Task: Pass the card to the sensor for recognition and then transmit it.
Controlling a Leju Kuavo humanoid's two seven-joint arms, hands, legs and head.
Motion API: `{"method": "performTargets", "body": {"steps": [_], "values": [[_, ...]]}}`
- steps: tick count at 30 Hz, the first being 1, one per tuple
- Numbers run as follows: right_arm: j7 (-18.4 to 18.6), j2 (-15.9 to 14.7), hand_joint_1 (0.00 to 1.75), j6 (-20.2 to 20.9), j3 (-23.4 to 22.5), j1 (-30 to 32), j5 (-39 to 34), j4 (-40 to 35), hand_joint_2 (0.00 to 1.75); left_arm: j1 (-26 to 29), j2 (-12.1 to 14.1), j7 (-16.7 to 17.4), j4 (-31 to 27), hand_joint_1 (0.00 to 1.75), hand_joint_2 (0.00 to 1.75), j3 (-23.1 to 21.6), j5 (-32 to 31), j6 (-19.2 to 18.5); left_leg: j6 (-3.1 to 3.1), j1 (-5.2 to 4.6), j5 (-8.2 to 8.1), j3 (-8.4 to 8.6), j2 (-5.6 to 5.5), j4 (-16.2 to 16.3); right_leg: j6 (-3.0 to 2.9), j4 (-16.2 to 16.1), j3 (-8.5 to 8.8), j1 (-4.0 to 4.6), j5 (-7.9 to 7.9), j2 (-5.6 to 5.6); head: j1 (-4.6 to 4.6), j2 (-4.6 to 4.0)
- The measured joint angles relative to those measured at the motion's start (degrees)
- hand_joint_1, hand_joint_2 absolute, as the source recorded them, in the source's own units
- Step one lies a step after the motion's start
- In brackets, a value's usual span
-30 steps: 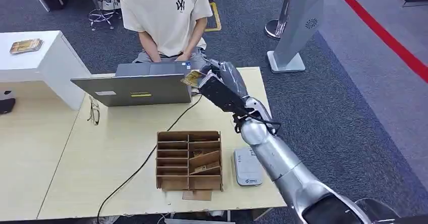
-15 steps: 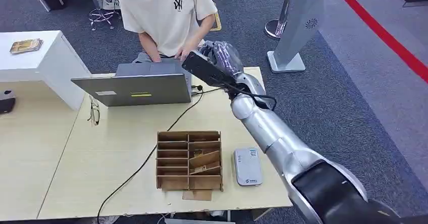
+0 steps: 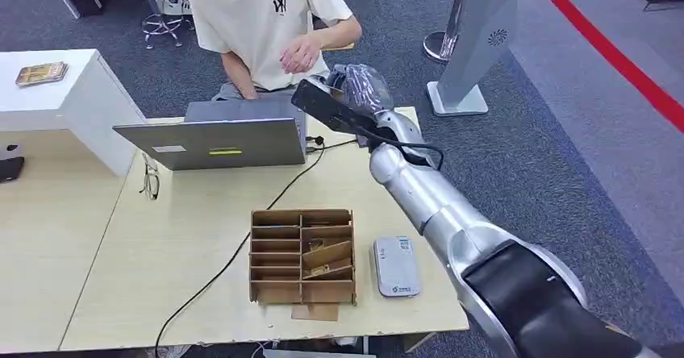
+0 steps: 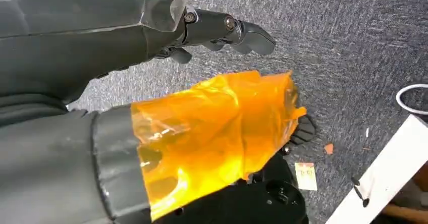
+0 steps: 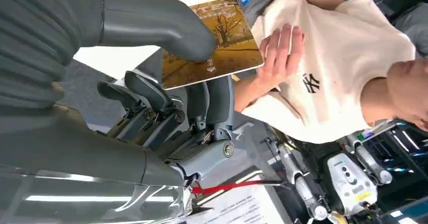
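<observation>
My right hand (image 3: 345,92) reaches out over the far table edge, beside the laptop (image 3: 218,136) and toward the seated person. In the right wrist view the yellow-brown picture card (image 5: 214,42) is pinched between the thick thumb and the darker fingers (image 5: 151,98). The person's raised hand (image 5: 282,50) (image 3: 300,52) is right beside the card's far edge; I cannot tell whether it touches. The grey-white sensor (image 3: 394,266) lies flat on the table near my arm. My left hand (image 4: 151,82) hangs over the carpet, fingers spread, its thumb wrapped in orange tape, holding nothing.
A cardboard organiser (image 3: 302,255) with several compartments stands left of the sensor, with cards in some slots. A black cable (image 3: 234,253) runs across the table (image 3: 193,213) to the laptop. Glasses (image 3: 150,178) lie at the table's left. A white counter (image 3: 72,92) stands far left.
My right arm swung from over the laptop's corner outward toward the person. The person's hand lifted from the keyboard and came up to the card.
</observation>
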Motion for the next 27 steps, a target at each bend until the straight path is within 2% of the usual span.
{"method": "performTargets", "body": {"steps": [20, 21, 22, 23, 24, 25, 27], "values": [[-0.7, 1.0, 1.75, -0.4, -0.1, 0.0, 1.2, 2.3, 1.75, -1.0, 0.0, -0.2, 0.9, 0.0, 0.0, 3.1, -1.2, -0.9, -0.01, 0.0, 0.01, 0.0, 0.0, 0.0, -0.01, 0.0, 0.0, 0.0, 0.01, 0.0, 0.0, 0.0], [-0.7, 1.0, 1.64, -0.4, -0.1, 0.0, 1.5, 2.3, 1.75, -1.1, 0.0, -0.2, 0.9, 0.0, 0.0, 3.2, -1.2, -1.0, -0.01, 0.0, 0.01, 0.0, 0.0, 0.0, -0.01, 0.0, 0.0, 0.0, 0.01, 0.0, 0.0, 0.0], [-0.7, 1.1, 1.17, -0.5, -0.1, 0.0, 1.8, 2.4, 1.75, -1.2, 0.0, -0.2, 1.0, 0.0, 0.0, 3.4, -1.2, -1.0, -0.01, 0.0, 0.01, 0.0, 0.01, 0.0, -0.01, 0.0, 0.0, 0.0, 0.01, 0.01, 0.02, 0.0], [-0.7, 1.2, 0.37, -0.5, -0.1, 0.0, 2.2, 2.6, 1.75, -1.4, 0.0, -0.2, 1.2, 0.0, 0.0, 3.7, -1.3, -1.1, -0.01, 0.0, 0.01, 0.0, 0.01, 0.0, -0.01, 0.0, 0.0, 0.0, 0.01, 0.01, 0.0, 0.0], [-0.7, 1.3, 0.14, -0.5, 0.0, 0.0, 2.2, 2.6, 1.75, -1.5, 0.0, -0.2, 1.2, 0.0, 0.0, 3.7, -1.3, -1.2, -0.01, 0.0, 0.01, 0.0, 0.0, 0.0, -0.01, 0.0, 0.0, 0.0, 0.01, 0.0, 0.02, 0.0], [-0.7, 1.3, 0.0, -0.5, 0.0, 0.0, 2.6, 2.6, 1.75, -1.5, 0.0, -0.2, 1.2, 0.0, 0.0, 3.8, -1.4, -1.4, -0.01, 0.0, 0.01, 0.0, 0.0, 0.0, -0.01, 0.0, 0.0, 0.0, 0.01, 0.0, 0.0, 0.0], [-0.6, 1.4, 0.0, -0.5, 0.1, 0.0, 3.5, 2.7, 1.75, -1.5, 0.0, -0.2, 1.2, 0.0, 0.0, 4.0, -1.6, -1.8, -0.01, 0.0, 0.01, 0.0, 0.01, 0.0, -0.01, 0.0, -0.01, 0.0, 0.01, 0.01, 0.02, 0.0]]}}
